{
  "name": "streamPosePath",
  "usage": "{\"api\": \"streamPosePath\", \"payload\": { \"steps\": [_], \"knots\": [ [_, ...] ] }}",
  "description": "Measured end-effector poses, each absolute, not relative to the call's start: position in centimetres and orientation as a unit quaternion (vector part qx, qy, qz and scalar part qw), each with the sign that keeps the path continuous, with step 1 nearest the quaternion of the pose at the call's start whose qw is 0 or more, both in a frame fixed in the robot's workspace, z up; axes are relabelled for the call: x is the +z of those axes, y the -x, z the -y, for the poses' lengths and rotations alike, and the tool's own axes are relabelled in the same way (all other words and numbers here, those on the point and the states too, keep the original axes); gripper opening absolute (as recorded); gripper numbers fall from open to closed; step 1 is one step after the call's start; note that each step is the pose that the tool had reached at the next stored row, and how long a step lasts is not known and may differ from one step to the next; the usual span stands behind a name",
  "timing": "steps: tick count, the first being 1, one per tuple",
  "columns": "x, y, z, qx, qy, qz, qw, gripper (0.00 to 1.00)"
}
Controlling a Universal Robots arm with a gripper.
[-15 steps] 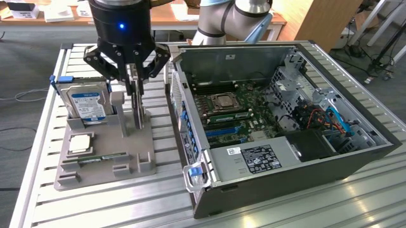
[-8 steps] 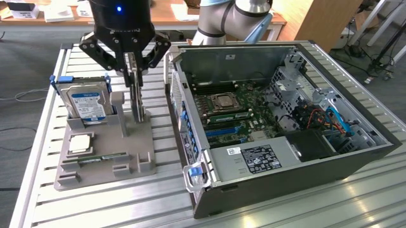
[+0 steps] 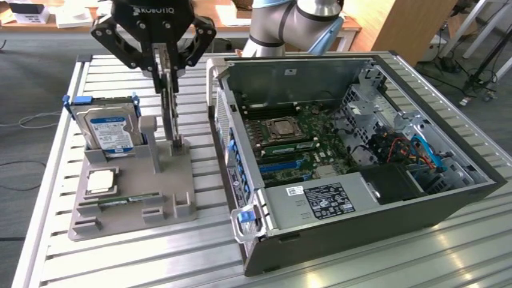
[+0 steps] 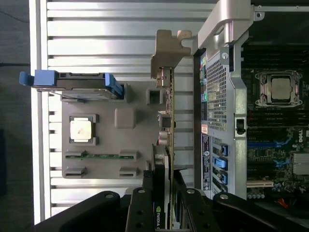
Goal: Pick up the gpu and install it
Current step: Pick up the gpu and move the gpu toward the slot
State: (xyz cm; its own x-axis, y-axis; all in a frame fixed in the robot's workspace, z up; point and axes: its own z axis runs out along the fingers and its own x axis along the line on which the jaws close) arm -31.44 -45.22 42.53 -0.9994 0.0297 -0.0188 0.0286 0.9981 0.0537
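The gpu [image 3: 171, 114] stands edge-on as a thin upright slab, its lower end at a slot of the grey holder [image 3: 160, 180]. My gripper [image 3: 166, 73] comes down from above with its black fingers shut on the card's upper part. In the wrist view the gpu [image 4: 169, 101] runs as a narrow strip with its tan metal bracket at the far end. Here the gripper [image 4: 164, 212] clamps the card's dark end from both sides. The open computer case [image 3: 360, 210] stands close beside, at the exterior view's right.
The holder [image 4: 125, 140] also carries a hard drive [image 3: 110, 129] with blue clips, a square processor chip [image 3: 102, 180] and a green memory stick [image 3: 128, 199]. The case shows its motherboard [image 3: 292, 144] with blue slots. Everything rests on a slatted metal table [image 3: 144, 258].
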Motion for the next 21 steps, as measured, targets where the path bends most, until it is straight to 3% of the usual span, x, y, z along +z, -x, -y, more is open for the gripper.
{"api": "streamPosePath", "payload": {
  "steps": [8, 21],
  "knots": [
    [45.0, 31.4, 45.2, 0.027, -0.015, -0.999, 0.010, 0.27],
    [45.0, 29.0, 45.2, 0.027, -0.015, -0.999, 0.009, 0.27]
  ]
}}
